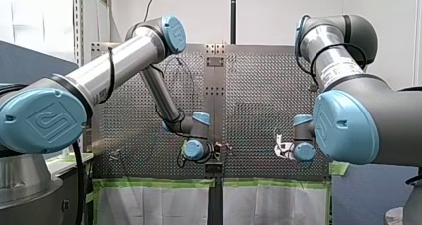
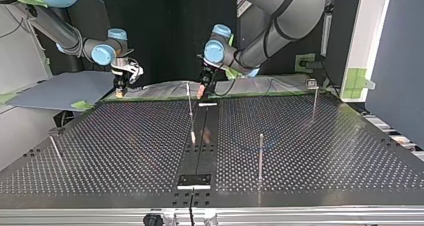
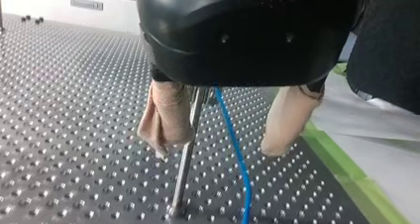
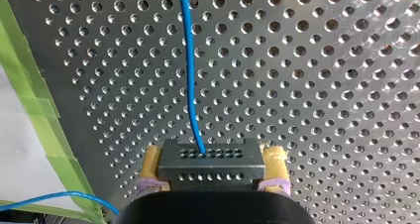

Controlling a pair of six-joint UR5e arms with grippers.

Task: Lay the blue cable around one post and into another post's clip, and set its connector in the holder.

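as my right gripper [image 4: 213, 168] pinches the connector [image 4: 210, 157], blue cable [image 4: 190, 75] trails.

The blue cable [image 3: 236, 149] and the post [image 3: 185, 159] both rose between the fingers of the left gripper [image 3: 217, 149] and vanished under its black housing. Behind the pads of the right gripper [image 4: 213, 159], the rear of the connector [image 4: 210, 172] was hidden; ahead, the cable ran out of frame.

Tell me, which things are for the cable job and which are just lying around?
For the job: blue cable, connector held in my right gripper, metal post, my left gripper (open).
Just lying about: green tape, grey sheet.
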